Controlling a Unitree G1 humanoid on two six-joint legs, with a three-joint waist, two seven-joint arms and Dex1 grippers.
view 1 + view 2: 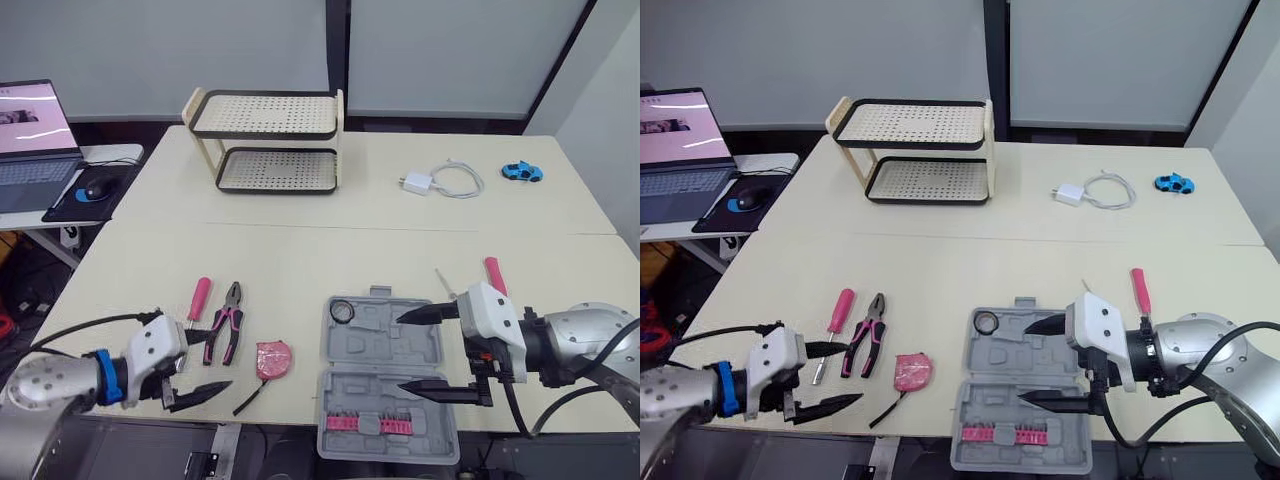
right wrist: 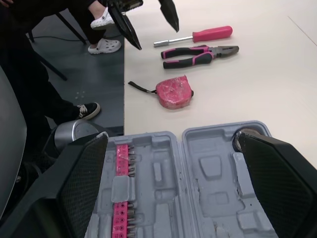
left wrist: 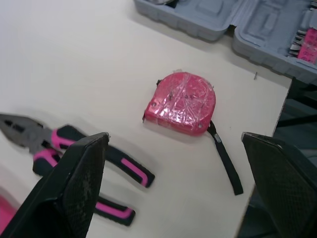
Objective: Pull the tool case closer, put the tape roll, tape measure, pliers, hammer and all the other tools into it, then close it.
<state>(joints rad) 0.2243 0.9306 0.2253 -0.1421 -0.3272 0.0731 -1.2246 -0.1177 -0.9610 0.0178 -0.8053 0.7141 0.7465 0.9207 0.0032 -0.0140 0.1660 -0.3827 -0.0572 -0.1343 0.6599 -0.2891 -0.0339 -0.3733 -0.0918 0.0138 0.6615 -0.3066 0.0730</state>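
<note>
- Cream table tops (image 1: 300, 260), two pushed together, carry everything, and both grippers hover at the near edge with jaws released, holding nothing.
- The left gripper (image 1: 218, 361) is spread wide. In its wrist view the pink tape measure (image 3: 182, 101) lies straight ahead between the two fingers, not touching them.
- The tape measure sits between this gripper and the tool case (image 1: 352, 392), so the left arm is clearly the nearer one. Its black strap trails toward the near table edge.
- Just beside the left gripper, on the far side, lie the pliers (image 1: 226, 324). Their long axis runs away from the robot, handles toward it and nose pointing far.
- A pink screwdriver (image 1: 199, 299) lies near them and roughly parallel, further to the left.
- The right gripper (image 1: 400, 353) spreads its fingers over the right part of the open tool case.
- The case reaches the near edge, so it probably needs no more pulling.
- A pink bit strip (image 1: 366, 424) lies in the near half of the case. A small dark ring, likely the tape roll (image 1: 342, 311), sits in the far left corner.
- A pink-handled tool (image 1: 493, 273) lies behind the right gripper, partly hidden, and what kind it is cannot be told.
- Further back stand a two-level rack (image 1: 266, 140), a charger (image 1: 417, 183) with cable and a blue toy car (image 1: 521, 172).
- A laptop (image 1: 35, 130) is on a side desk to the left.
</note>
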